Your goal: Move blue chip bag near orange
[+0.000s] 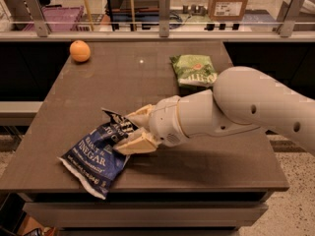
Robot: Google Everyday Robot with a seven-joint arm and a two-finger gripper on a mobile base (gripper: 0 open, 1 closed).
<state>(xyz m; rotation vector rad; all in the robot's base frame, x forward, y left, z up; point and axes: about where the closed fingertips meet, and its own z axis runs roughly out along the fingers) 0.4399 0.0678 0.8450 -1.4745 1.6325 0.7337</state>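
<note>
A small round orange fruit (79, 51) sits at the far left corner of the dark brown table (123, 82), well apart from the crumpled navy-blue foil chip bag (96, 156) lying near the front edge. The cream two-finger gripper (132, 131) has its fingers (140, 116) spread, straddling the bag's upper right end. Further right, a green chip bag (193, 69) lies toward the back.
</note>
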